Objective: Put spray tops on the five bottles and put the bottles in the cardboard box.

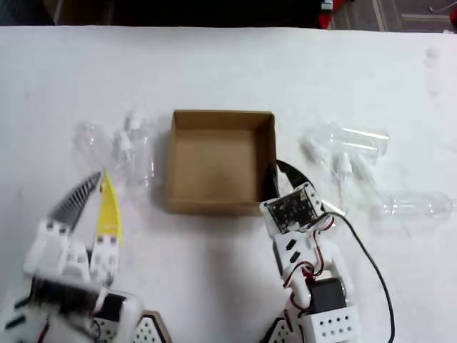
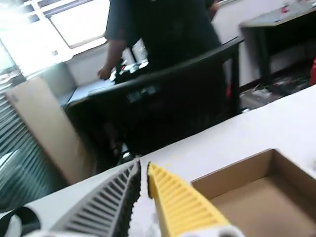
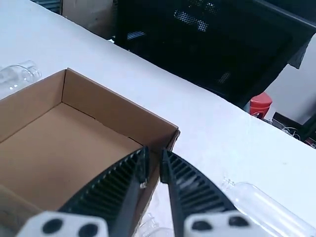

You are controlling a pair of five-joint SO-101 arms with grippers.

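Note:
An open cardboard box (image 1: 221, 161) sits mid-table with nothing in it. Clear bottles lie on both sides: two left of it (image 1: 139, 153) (image 1: 89, 139), others to the right (image 1: 357, 139) (image 1: 418, 206). Small white spray tops (image 1: 343, 168) lie among the right-hand bottles. My left gripper (image 1: 102, 180), one finger grey and one yellow, hangs shut and holds nothing, just in front of the left bottles. My right gripper (image 1: 277, 173) is shut at the box's right front corner. The right wrist view has the box (image 3: 74, 143), the shut black fingers (image 3: 133, 182) and a bottle (image 3: 269, 207).
The white table (image 1: 228, 64) runs wide behind the box. A black cable (image 1: 371, 264) trails from the right arm across the front right. Beyond the far edge stands a dark chair (image 2: 163, 98), with a person behind it.

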